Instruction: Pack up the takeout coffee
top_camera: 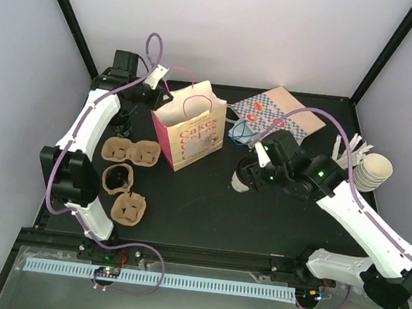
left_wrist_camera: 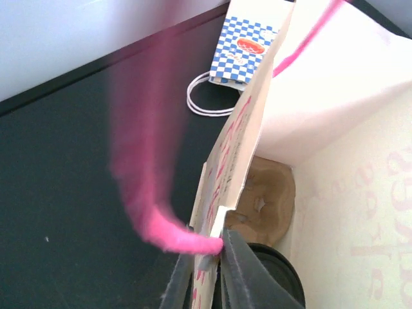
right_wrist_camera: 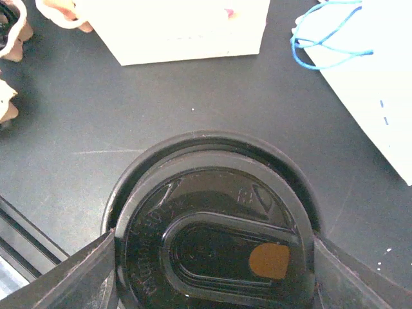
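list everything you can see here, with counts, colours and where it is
takeout coffee: 2, white cup with black lid, centre-right of the table; the other, also with a black lid, inside the pink bag
pink bag: 1, cream with pink print and handles, upright, centre back
checked bag: 1, blue and white, lying flat behind the coffee
pulp trays: 3, brown, left of the pink bag; a fourth lies inside the bag
stacked cups: 1 stack, cream, right edge
white pieces: count unclear, beside the stack
table: 1, black
left hand: 1, dark fingers pinching the pink bag's rim
right hand: 1, dark fingers against both sides of the coffee's lid
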Tool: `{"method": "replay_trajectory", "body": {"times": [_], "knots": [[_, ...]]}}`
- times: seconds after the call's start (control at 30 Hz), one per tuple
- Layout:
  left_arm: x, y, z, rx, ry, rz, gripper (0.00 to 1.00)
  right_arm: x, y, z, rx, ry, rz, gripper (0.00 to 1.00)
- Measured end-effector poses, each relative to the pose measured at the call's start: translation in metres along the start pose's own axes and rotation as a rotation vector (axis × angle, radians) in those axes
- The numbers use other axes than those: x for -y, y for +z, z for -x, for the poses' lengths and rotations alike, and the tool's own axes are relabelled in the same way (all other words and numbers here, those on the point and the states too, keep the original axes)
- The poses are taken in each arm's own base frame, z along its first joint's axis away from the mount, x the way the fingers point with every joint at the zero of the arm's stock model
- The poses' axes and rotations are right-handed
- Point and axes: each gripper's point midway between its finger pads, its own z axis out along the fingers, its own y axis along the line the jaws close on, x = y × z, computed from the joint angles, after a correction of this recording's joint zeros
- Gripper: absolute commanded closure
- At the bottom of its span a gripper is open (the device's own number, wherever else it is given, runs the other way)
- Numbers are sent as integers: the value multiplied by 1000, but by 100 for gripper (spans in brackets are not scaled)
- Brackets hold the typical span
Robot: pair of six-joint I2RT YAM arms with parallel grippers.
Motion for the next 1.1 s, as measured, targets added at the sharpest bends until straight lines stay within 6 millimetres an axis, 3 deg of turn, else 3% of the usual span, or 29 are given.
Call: {"method": "replay_trajectory", "body": {"times": [0.07, 0.3, 0.53, 0.77, 1.1], "knots": [[4, 0, 1, -3, 6, -9, 98, 2, -8, 4, 16, 5, -7, 32], [25, -2, 3, -6, 44, -34, 98, 9, -36, 18, 86, 11, -40, 33], [73, -25, -1, 22, 133, -36, 98, 21, -65, 27, 167, 20, -93, 34], [118, -38, -12, 48, 247, -32, 99, 25, -107, 43, 294, -7, -107, 35], [161, -47, -26, 64, 363, -44, 99, 10, -147, 69, 433, -62, -27, 37]]}}
